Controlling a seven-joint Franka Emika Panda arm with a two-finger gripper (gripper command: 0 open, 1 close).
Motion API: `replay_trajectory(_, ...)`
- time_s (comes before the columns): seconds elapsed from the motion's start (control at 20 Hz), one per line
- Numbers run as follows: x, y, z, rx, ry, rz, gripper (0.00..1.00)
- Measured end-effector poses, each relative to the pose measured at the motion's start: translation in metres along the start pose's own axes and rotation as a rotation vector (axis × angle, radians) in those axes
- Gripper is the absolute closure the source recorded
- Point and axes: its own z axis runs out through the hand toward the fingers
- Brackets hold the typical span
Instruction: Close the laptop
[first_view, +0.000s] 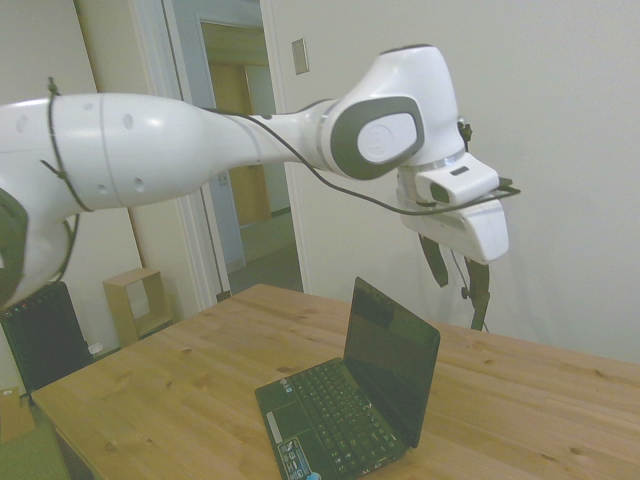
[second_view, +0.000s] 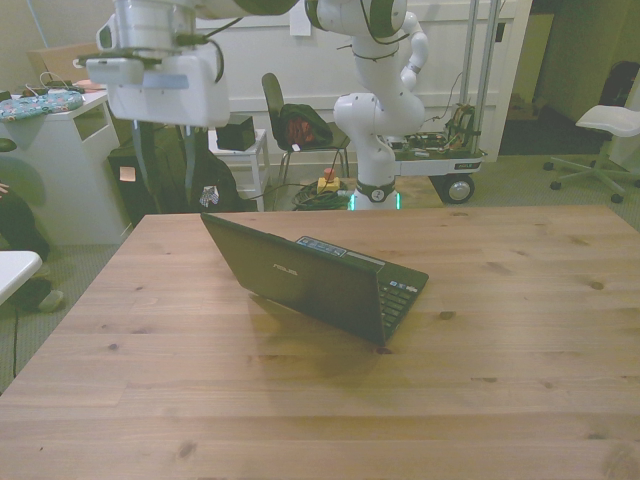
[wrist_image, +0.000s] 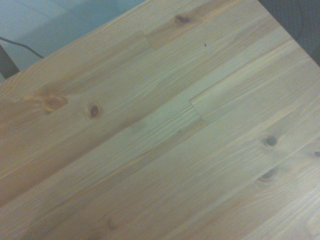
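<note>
Fingers (first_view: 458, 280) spread apart, empty, hanging off to the side of open laptop (first_view: 352, 402); table (second_view: 520, 330) around it bare.

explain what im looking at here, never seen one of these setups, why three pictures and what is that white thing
The white thing is a robot arm ending in a gripper with two dark jaws, spread apart and holding nothing. The three pictures show the same moment from three cameras: one off to the side of the table, one across from the robot, and one on the arm's wrist. The wrist camera looks down and sees only bare wooden table. On the table sits one thing, a small black laptop, its lid standing open. The gripper hangs in the air above and behind the lid, touching nothing. The job is to close the laptop.
</note>
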Motion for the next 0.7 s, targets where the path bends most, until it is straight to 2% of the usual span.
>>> replay_trajectory(0.2, -0.007, -0.028, 0.032, -0.005, -0.04, -0.029, 0.0)
replay_trajectory(0.6, -0.06, -0.08, 0.057, 0.012, -0.115, -0.107, 0.0)
replay_trajectory(0.65, -0.065, -0.084, 0.059, 0.012, -0.121, -0.11, 1.0)
replay_trajectory(0.7, -0.07, -0.086, 0.061, 0.01, -0.127, -0.109, 1.0)
